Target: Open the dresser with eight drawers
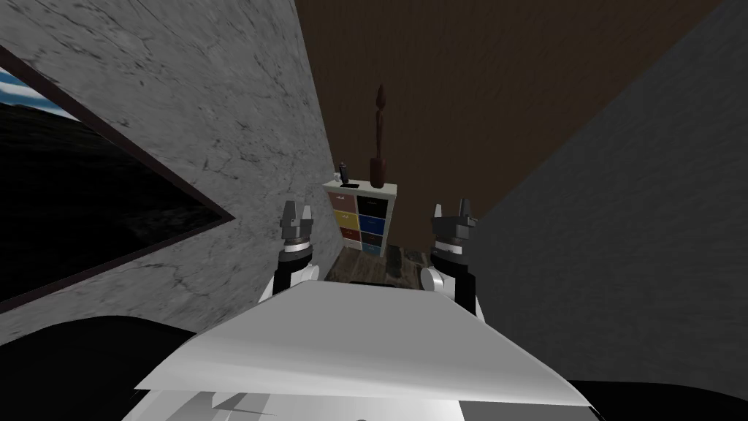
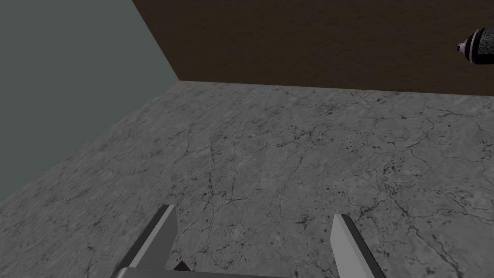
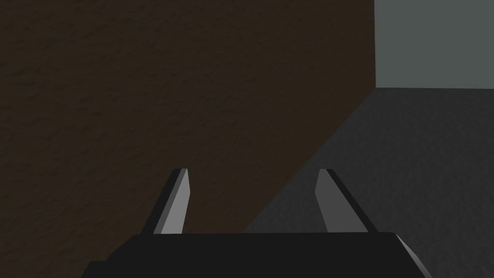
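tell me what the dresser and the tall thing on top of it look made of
The dresser: white frame, flat matte, like painted board. Its drawer fronts are brown, yellow, red, black and blue, material unclear. The tall figure: dark reddish-brown, probably carved wood.

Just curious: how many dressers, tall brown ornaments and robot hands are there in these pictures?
dresser: 1
tall brown ornament standing on it: 1
hands, both open: 2 (left hand, right hand)
Total: 4
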Available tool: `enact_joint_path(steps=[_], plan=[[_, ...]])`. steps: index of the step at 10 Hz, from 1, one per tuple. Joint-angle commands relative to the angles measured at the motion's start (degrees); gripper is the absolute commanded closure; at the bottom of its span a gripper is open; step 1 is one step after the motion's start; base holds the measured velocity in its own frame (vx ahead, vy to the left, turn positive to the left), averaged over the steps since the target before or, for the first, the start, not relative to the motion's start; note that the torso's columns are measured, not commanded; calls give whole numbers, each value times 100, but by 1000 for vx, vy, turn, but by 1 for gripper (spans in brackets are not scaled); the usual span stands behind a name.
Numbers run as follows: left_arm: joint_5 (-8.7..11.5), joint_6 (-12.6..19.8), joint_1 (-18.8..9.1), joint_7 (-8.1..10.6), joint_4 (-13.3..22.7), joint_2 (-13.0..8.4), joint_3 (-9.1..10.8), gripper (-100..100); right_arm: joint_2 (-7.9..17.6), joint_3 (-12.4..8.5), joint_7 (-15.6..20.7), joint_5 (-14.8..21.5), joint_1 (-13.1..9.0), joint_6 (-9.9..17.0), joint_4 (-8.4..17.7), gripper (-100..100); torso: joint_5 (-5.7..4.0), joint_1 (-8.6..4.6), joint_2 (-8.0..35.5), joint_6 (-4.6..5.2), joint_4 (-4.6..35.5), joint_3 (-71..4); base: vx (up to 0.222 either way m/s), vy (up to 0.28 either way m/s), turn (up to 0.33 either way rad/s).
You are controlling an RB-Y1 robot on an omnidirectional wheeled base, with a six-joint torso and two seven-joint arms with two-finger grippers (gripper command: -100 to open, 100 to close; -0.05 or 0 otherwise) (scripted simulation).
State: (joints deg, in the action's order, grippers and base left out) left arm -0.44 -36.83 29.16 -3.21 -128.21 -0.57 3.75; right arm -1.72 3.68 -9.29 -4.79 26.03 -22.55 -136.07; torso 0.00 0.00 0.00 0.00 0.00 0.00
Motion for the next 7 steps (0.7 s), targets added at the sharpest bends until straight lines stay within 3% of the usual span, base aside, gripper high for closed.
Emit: enact_joint_path(steps=[1, 7], plan=[[0, 0, 0, 0, 0, 0, 0, 0, 0, 0, 0, 0, 0, 0, 0, 0, 0, 0, 232, 0, 235, -467, 0, 0, 0], [0, 0, 0, 0, -1, 0, 0, 0, 0, 0, 0, 0, 0, 0, -2, 0, 0, 0, 2693, 0, 2691, -5381, 0, 0, 0]])
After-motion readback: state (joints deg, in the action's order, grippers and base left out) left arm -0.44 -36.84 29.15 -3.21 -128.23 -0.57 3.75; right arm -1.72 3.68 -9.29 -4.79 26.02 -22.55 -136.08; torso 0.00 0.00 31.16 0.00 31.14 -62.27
